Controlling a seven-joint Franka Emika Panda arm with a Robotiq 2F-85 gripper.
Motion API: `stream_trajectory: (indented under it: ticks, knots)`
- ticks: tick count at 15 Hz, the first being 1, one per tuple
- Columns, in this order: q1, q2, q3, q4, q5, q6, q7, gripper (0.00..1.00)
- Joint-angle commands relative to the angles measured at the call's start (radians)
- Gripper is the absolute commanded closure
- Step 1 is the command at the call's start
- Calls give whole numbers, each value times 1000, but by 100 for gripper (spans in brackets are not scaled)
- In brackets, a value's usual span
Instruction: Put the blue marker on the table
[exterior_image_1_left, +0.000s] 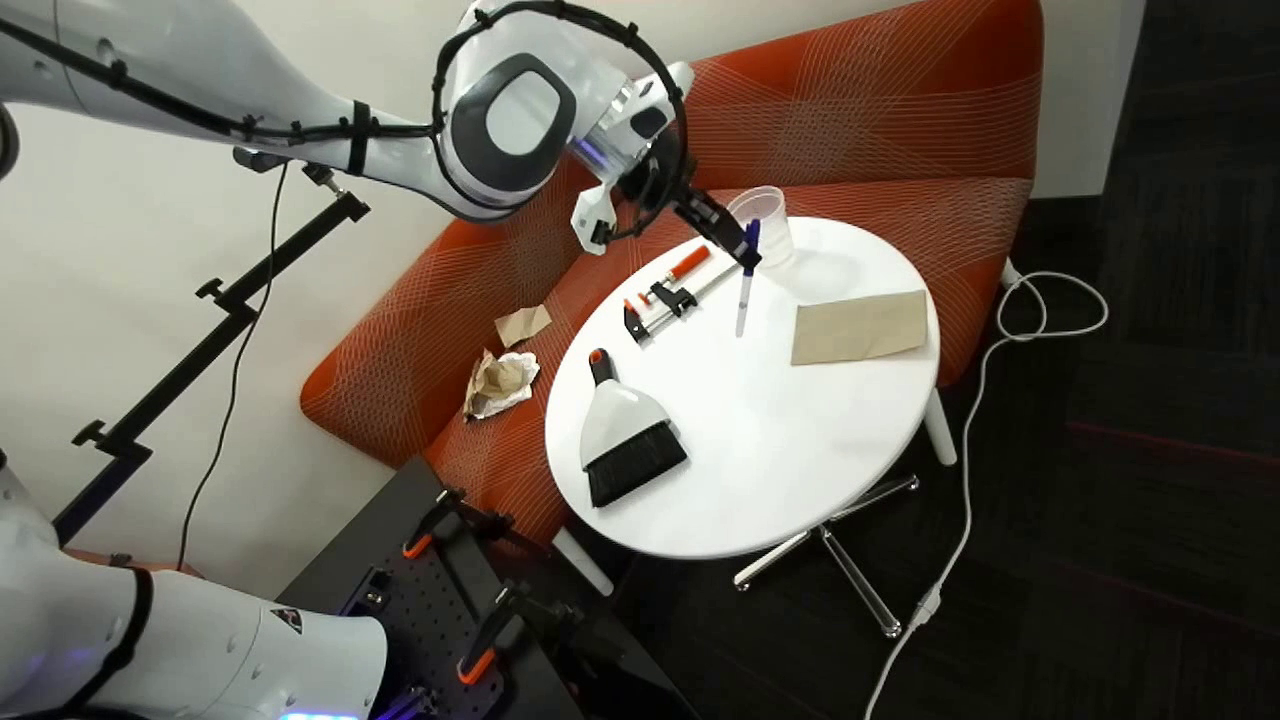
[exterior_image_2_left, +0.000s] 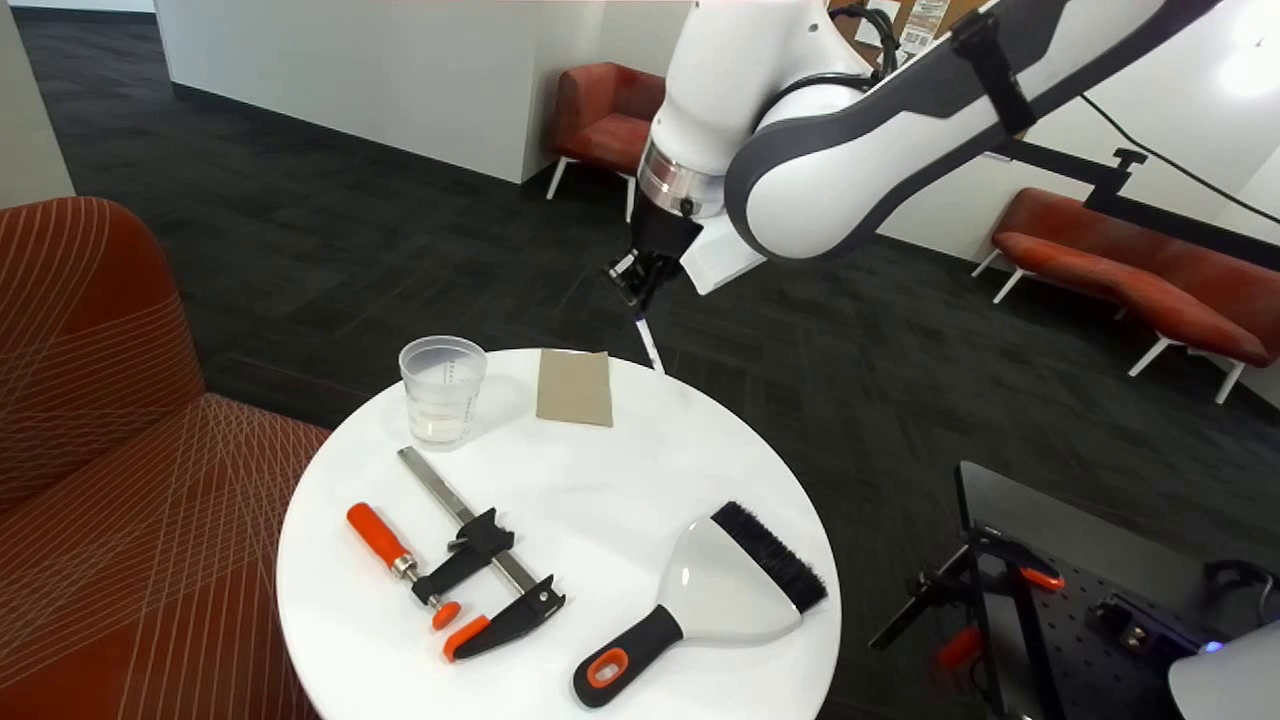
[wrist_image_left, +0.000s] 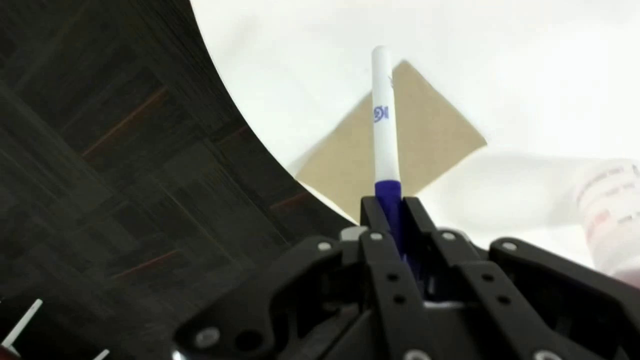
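The robot arm (exterior_image_1_left: 290, 110) enters an exterior view at the upper left; a black jointed bar (exterior_image_1_left: 182, 377) slants below it, in front of the pale wall (exterior_image_1_left: 60, 330); to the right, a crumpled paper (exterior_image_1_left: 500, 383) and a flat brown scrap (exterior_image_1_left: 523, 325) lie near each other on the orange-red sofa (exterior_image_1_left: 860, 130); next, on the round white table (exterior_image_1_left: 770, 450), a dustpan (exterior_image_1_left: 615, 420) lies with black bristles (exterior_image_1_left: 636, 466) along its wide edge; a bar clamp (exterior_image_1_left: 672, 299) with an orange-red handle lies apart from the dustpan.

The gripper (wrist_image_left: 389, 207) follows; its two fingers are clenched on the blue cap of the blue marker (wrist_image_left: 385, 145), as the wrist view shows; the marker is held cap end up, slightly tilted, with its white barrel pointing down in both exterior views; its tip is clear above the tabletop.

In an exterior view, a translucent cup (exterior_image_1_left: 775, 225) stands upright on the table, partly behind the gripper in line of sight; farther right, a flat brown sheet (exterior_image_1_left: 862, 328) lies near the rim; at far right, a white cable (exterior_image_1_left: 967, 460) lies looped on the dark carpet (exterior_image_1_left: 1150, 540).
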Motion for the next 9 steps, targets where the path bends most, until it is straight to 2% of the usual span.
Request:
stream_trajectory:
  ticks: [1,9]
  knots:
    - [-37,36,48,29,-50,-111,21,96]
    - [-104,170,118,83,-65,-225,-12,96]
